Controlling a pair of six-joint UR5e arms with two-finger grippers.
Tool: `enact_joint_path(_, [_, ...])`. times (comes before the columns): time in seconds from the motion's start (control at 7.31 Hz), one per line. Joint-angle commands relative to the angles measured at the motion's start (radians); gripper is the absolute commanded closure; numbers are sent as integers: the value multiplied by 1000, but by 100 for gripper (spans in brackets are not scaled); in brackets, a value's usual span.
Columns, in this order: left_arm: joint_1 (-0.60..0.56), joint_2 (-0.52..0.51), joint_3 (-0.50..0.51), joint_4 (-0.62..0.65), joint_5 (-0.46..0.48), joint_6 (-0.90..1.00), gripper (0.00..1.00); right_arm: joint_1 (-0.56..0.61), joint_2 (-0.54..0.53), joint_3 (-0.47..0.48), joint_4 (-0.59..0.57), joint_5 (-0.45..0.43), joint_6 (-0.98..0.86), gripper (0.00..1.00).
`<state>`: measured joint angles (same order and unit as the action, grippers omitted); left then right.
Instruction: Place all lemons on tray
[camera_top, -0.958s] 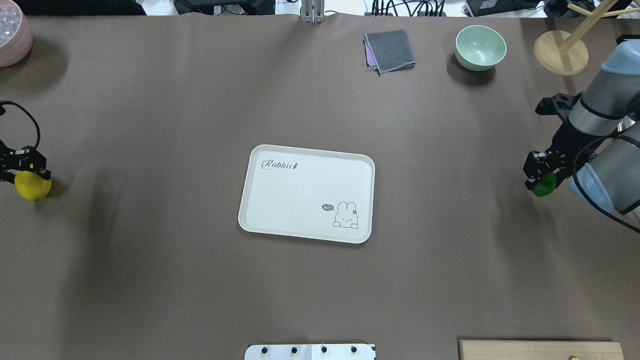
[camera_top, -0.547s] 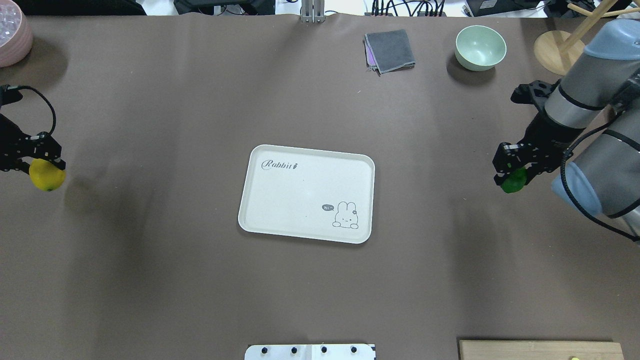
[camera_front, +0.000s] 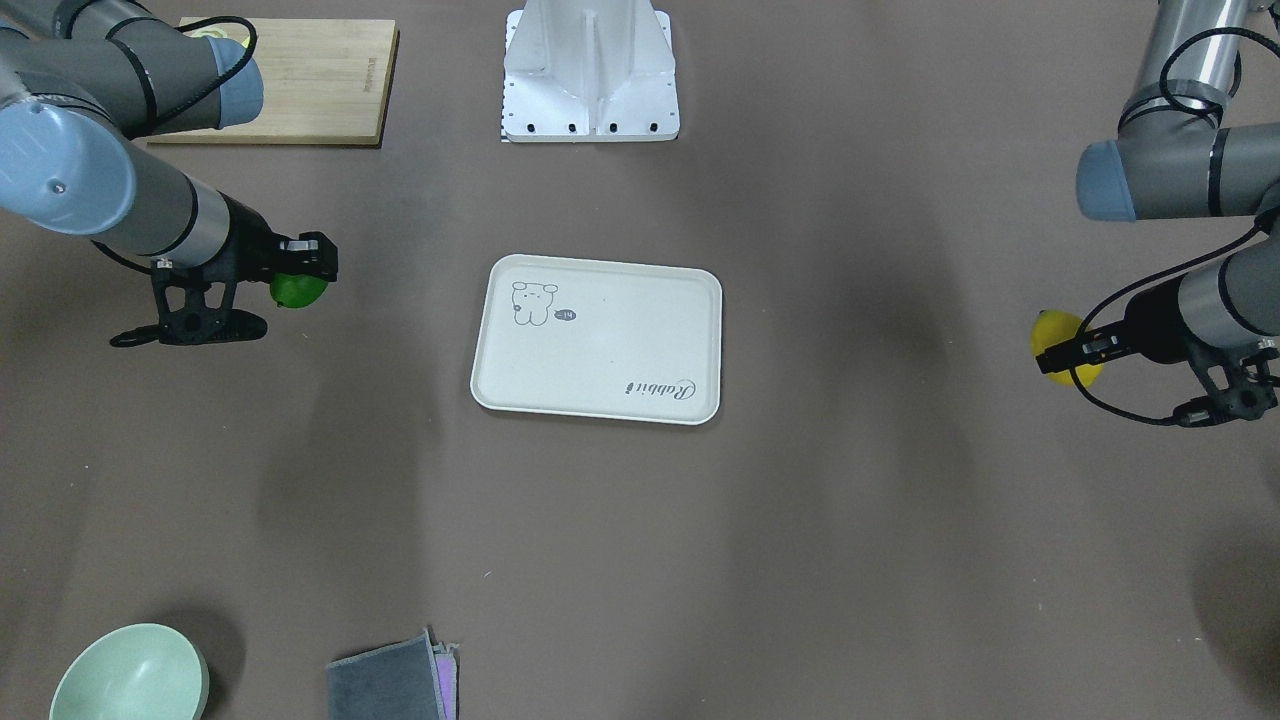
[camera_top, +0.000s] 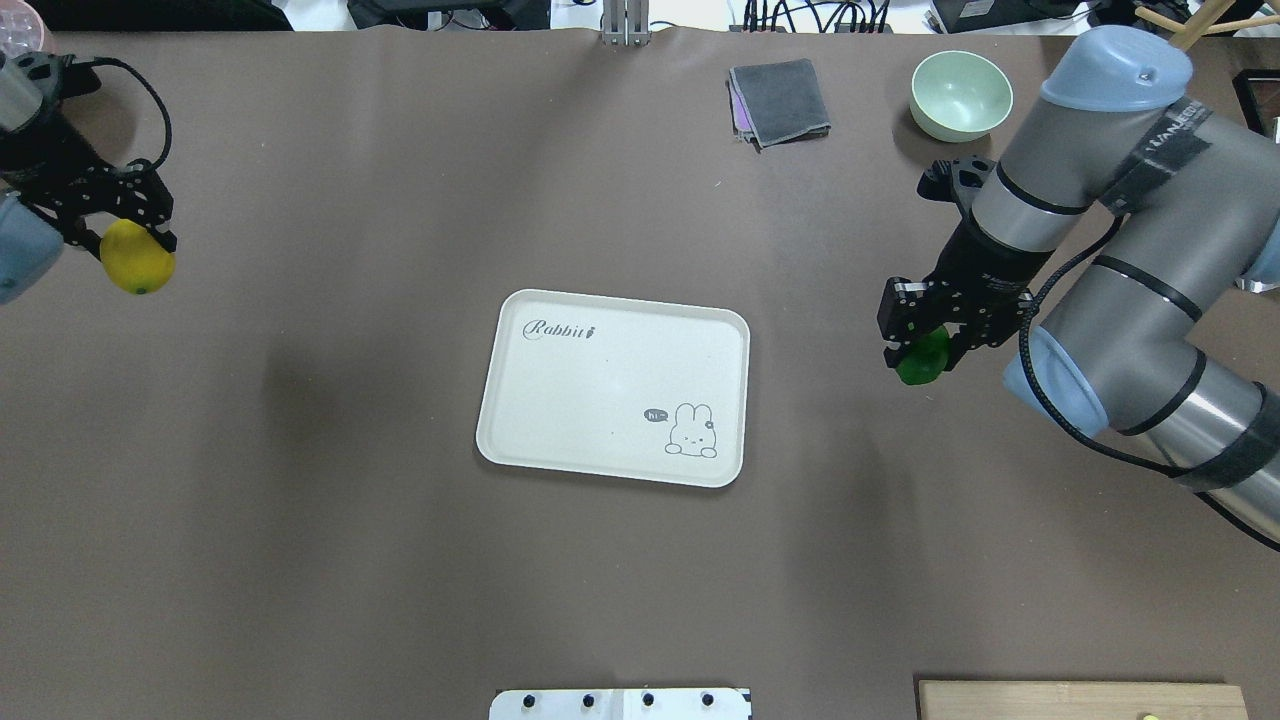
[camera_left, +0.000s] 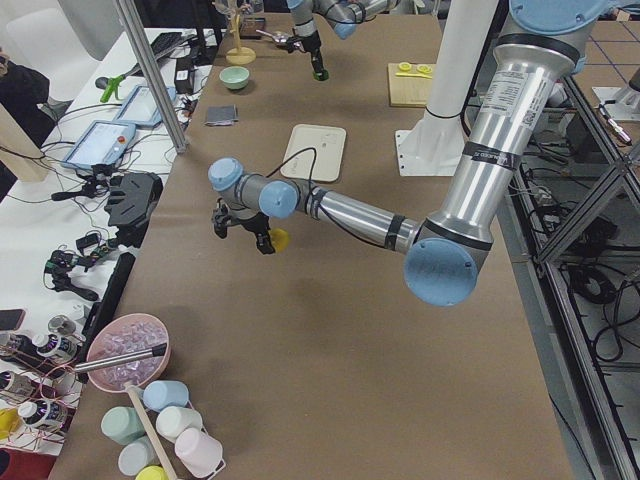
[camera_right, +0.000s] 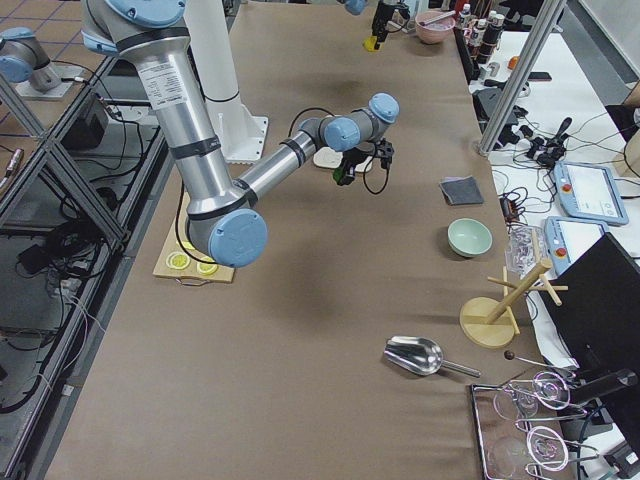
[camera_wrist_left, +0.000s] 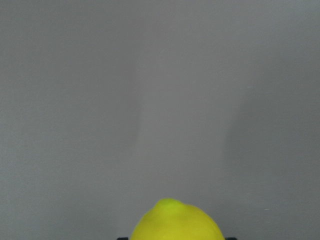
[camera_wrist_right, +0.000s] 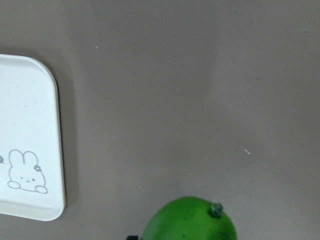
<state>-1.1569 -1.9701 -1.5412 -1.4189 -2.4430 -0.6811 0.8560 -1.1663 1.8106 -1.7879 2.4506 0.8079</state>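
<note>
The cream-white tray (camera_top: 560, 400) with a rabbit drawing lies empty at the table's middle; it also shows in the front view (camera_front: 600, 340) and the right wrist view (camera_wrist_right: 25, 125). My left gripper (camera_top: 125, 240) is shut on the yellow lemon (camera_top: 137, 259) and holds it above the table, far to the left of the tray; the yellow lemon also shows in the front view (camera_front: 1060, 345) and the left wrist view (camera_wrist_left: 177, 222). My right gripper (camera_top: 925, 340) is shut on the green lemon (camera_top: 922, 358) (camera_front: 298, 290) (camera_wrist_right: 192, 220), held above the table, right of the tray.
A green bowl (camera_top: 961, 95) and a folded grey cloth (camera_top: 780, 102) sit at the far edge. A wooden stand (camera_top: 1120, 100) is at the far right. A bamboo cutting board (camera_front: 300, 80) with lemon slices lies near the robot base. A pink bowl (camera_left: 125, 350) stands at the far left.
Both arms have lifted and carried their lemons inward. The right gripper with the green lemon has come much closer to the tray; the left with the yellow lemon has moved up and slightly right.
</note>
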Motion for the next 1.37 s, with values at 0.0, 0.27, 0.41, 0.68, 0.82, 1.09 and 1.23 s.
enact_joint_path(0.0, [6, -151, 4, 153, 9, -9, 100, -61, 100, -55, 1, -8, 57, 66])
enact_joint_path(0.27, [69, -225, 1, 167, 10, -134, 100, -72, 183, -165, 92, -1, 57, 66])
enact_joint_path(0.41, [118, -266, 3, 163, 48, -220, 100, -95, 188, -201, 172, -2, 57, 66])
enact_joint_path(0.68, [199, -326, 1, 155, 82, -357, 100, -113, 206, -250, 305, -18, 56, 66])
enact_joint_path(0.82, [227, -341, -2, 131, 113, -436, 100, -127, 241, -301, 370, -42, 57, 66])
enact_joint_path(1.09, [302, -363, -2, 74, 162, -576, 100, -150, 272, -342, 403, -70, 57, 66])
enact_joint_path(1.23, [337, -375, 0, 72, 183, -616, 100, -158, 277, -352, 404, -76, 56, 66])
